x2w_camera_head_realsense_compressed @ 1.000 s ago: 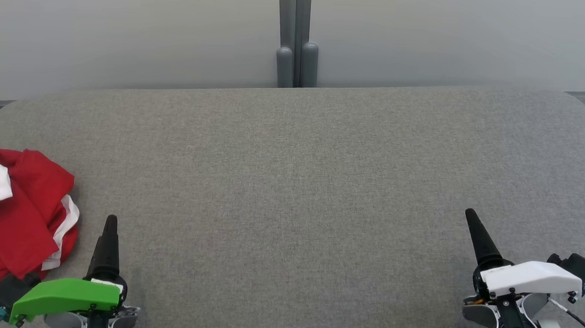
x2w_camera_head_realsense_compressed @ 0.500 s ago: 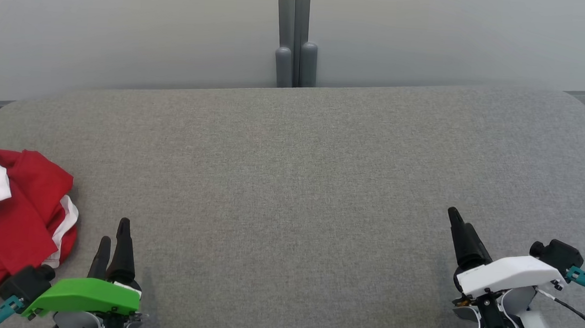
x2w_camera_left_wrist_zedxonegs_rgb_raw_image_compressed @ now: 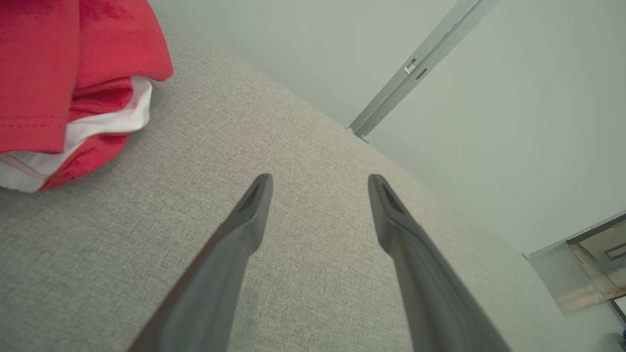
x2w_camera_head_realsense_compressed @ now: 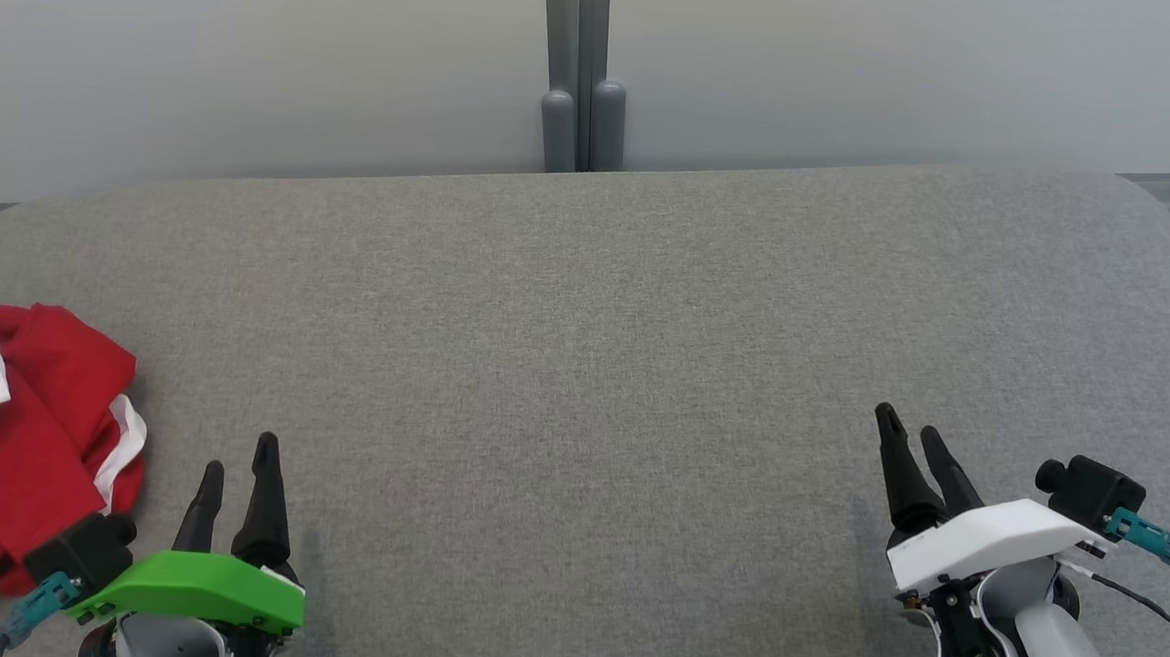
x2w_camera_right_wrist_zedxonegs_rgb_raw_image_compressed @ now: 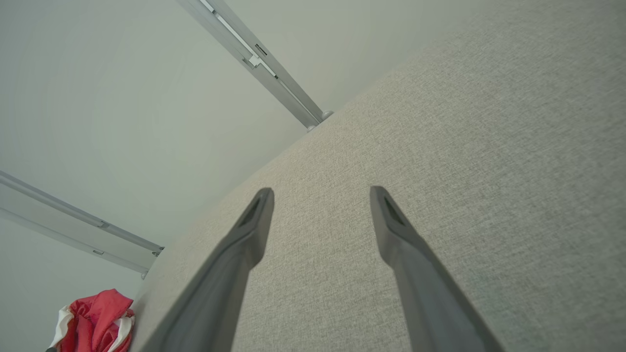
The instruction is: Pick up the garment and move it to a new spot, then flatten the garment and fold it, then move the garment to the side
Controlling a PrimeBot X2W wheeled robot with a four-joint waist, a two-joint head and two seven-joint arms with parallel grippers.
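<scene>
Red garment lies crumpled at your counter's left edge — left gripper just beside it, right gripper well apart; both jaws stand apart, empty.

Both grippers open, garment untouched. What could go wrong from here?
1. The garment lies bunched in layers near the grey surface's left end. The left gripper might pinch only one fold, or nudge the heap over the edge.
2. The right gripper sits far across the surface, so a two-armed lift would likely need a long reach.
</scene>
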